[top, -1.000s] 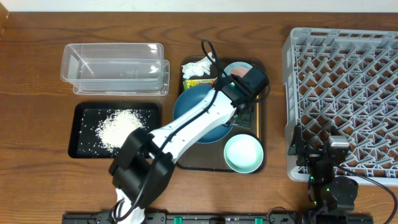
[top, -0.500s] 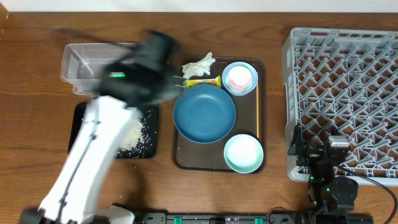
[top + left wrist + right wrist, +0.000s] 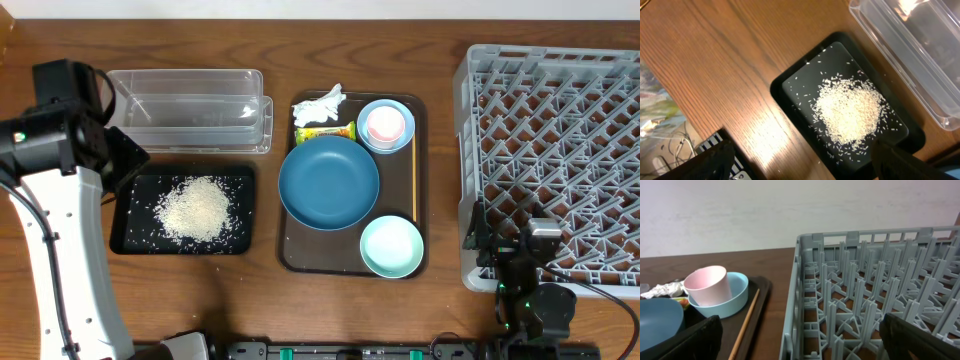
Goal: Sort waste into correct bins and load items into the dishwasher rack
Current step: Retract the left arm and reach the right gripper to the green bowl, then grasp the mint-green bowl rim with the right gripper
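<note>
Left tool (image 3: pixel 801 147) has swung off the brown tray (image 3: pixel 397 185) to the far left, fingers spread, empty, over the matte black tray (image 3: pixel 128 240); loose rice grains (image 3: pixel 195 208) heaped there, so that step looks done; clear tub (image 3: pixel 180 73) holds nothing; crumpled tissue (image 3: pixel 320 104), glossy wrapper (image 3: pixel 325 131), dark blue bowl (image 3: pixel 328 182), pink cup (image 3: pixel 385 124) nested in light blue bowl (image 3: pixel 362 112), and mint bowl (image 3: pixel 391 246) wait on the brown tray; lattice rack (image 3: pixel 560 150) bare; right tool (image 3: pixel 800 325) spread, idle.
</note>
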`<state>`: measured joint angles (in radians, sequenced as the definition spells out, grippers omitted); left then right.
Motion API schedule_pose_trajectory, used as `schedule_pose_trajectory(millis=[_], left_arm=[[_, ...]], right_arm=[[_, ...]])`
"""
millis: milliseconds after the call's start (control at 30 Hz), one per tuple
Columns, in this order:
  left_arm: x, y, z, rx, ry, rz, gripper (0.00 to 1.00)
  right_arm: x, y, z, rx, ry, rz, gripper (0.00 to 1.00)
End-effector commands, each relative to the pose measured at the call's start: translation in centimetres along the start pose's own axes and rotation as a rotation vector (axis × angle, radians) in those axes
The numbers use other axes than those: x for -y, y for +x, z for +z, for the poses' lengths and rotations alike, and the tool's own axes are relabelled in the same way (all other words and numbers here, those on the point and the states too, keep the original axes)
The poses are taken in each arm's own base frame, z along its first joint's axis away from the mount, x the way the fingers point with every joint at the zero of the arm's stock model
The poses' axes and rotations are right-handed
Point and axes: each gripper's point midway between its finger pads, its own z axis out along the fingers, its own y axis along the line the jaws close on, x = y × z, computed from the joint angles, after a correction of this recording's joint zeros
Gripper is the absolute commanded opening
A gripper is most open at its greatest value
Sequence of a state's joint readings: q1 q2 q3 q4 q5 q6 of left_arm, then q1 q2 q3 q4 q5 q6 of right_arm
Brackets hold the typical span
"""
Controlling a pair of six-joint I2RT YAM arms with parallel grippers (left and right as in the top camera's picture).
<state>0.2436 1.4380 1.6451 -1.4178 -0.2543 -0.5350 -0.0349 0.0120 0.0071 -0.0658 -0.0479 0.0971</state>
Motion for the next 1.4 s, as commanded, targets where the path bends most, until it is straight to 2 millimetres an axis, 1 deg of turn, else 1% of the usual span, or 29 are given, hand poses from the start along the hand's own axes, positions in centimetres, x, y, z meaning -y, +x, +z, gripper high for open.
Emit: schedule_pose_trajectory(millis=[0, 33, 100, 167, 200, 233, 267, 333, 367, 400, 433, 500, 533, 567, 633, 700, 767, 867, 933, 967, 1033, 1067, 1133, 1167, 1200, 1300, 1367], left_arm=[[-0.8, -0.2, -0.1, 0.010, -0.018, -0.016, 0.89], [-0.8, -0.2, -0.1, 0.010, -0.019, -0.016, 0.89], [-0.8, -0.2, -0.1, 0.010, -0.018, -0.016, 0.89], [-0.8, -0.2, -0.1, 0.010, -0.018, -0.016, 0.89], [-0.8, -0.2, -0.1, 0.010, -0.019, -0.016, 0.89], [-0.8, -0.2, -0.1, 0.010, -0.019, -0.016, 0.89], [-0.8, -0.2, -0.1, 0.010, -0.019, -0.016, 0.89], [-0.8, -0.2, -0.1, 0.010, -0.019, -0.016, 0.89], [-0.8, -0.2, -0.1, 0.010, -0.019, -0.016, 0.89], [-0.8, -0.2, -0.1, 0.010, -0.019, -0.016, 0.89], [-0.8, -0.2, -0.1, 0.010, -0.019, -0.016, 0.89], [-0.8, -0.2, -0.1, 0.010, -0.019, -0.016, 0.89], [-0.8, -0.2, -0.1, 0.010, -0.019, -0.016, 0.89], [-0.8, -0.2, -0.1, 0.010, -0.019, -0.016, 0.89], [-0.8, -0.2, -0.1, 0.010, -0.019, -0.016, 0.90], [-0.8, -0.2, -0.1, 0.010, -0.019, -0.016, 0.89], [-0.8, -0.2, -0.1, 0.010, -0.018, -0.016, 0.89], [-0.8, -0.2, -0.1, 0.010, -0.019, -0.016, 0.90], [-0.8, -0.2, -0.1, 0.010, -0.019, -0.016, 0.90], [-0.8, -0.2, -0.1, 0.010, -0.018, -0.016, 0.90], [-0.8, -0.2, -0.1, 0.010, -0.019, -0.016, 0.90], [-0.8, -0.2, -0.1, 0.010, -0.019, -0.016, 0.90], [-0.8, -0.2, -0.1, 0.010, -0.019, -0.016, 0.90], [-0.8, -0.2, -0.1, 0.010, -0.019, -0.016, 0.90], [-0.8, -0.2, -0.1, 0.010, -0.019, -0.016, 0.90], [-0.8, -0.2, -0.1, 0.010, -0.019, -0.016, 0.90], [-0.8, -0.2, -0.1, 0.010, -0.019, -0.016, 0.89]], right_arm=[[-0.6, -0.5, 0.0, 0.021, -0.035, 0.027, 0.99], [-1.3, -0.5, -0.1, 0.018, -0.073, 0.064, 0.99], [-4.1, -0.4, -0.5, -0.015, -0.236, 0.214, 0.99], [-7.6, -1.1, -1.8, -0.069, -0.454, 0.441, 0.99], [-9.5, -1.2, -2.9, -0.138, -0.573, 0.567, 0.99], [-10.8, -1.0, -3.8, -0.214, -0.654, 0.661, 0.99], [-11.7, -0.8, -4.6, -0.284, -0.706, 0.752, 0.99], [-11.8, -1.3, -4.6, -0.344, -0.694, 0.941, 0.99], [-11.7, -1.7, -4.6, -0.339, -0.693, 0.982, 0.99], [-11.8, -3.0, -4.8, -0.292, -0.728, 0.969, 0.99], [-12.1, -4.8, -5.4, -0.220, -0.782, 0.926, 0.99], [-12.5, -8.1, -6.8, -0.076, -0.874, 0.843, 0.99], [-12.6, -9.2, -7.2, -0.043, -0.893, 0.827, 0.99], [-12.7, -10.0, -7.5, -0.037, -0.898, 0.828, 0.99], [-13.0, -10.9, -7.8, -0.080, -0.891, 0.822, 0.99], [-13.9, -11.7, -8.2, -0.129, -0.910, 0.727, 0.99], [-14.6, -12.2, -7.9, -0.214, -0.902, 0.632, 0.99], [-14.9, -12.3, -6.4, -0.360, -0.849, 0.527, 0.99], [-14.5, -12.1, -5.3, -0.464, -0.787, 0.445, 0.99], [-13.9, -11.6, -4.5, -0.528, -0.718, 0.400, 0.99], [-12.1, -10.2, -3.2, -0.664, -0.544, 0.295, 0.99], [-11.1, -9.4, -2.7, -0.738, -0.454, 0.233, 0.99], [-10.0, -8.2, -2.4, -0.864, -0.334, 0.137, 0.99], [-10.2, -7.8, -2.4, -0.913, -0.316, 0.101, 0.99], [-10.9, -7.3, -2.5, -0.961, -0.325, 0.064, 0.99], [-14.2, -5.5, -3.2, -1.066, -0.411, 0.000, 0.99], [-15.7, -3.9, -3.6, -1.124, -0.410, -0.044, 0.99]])
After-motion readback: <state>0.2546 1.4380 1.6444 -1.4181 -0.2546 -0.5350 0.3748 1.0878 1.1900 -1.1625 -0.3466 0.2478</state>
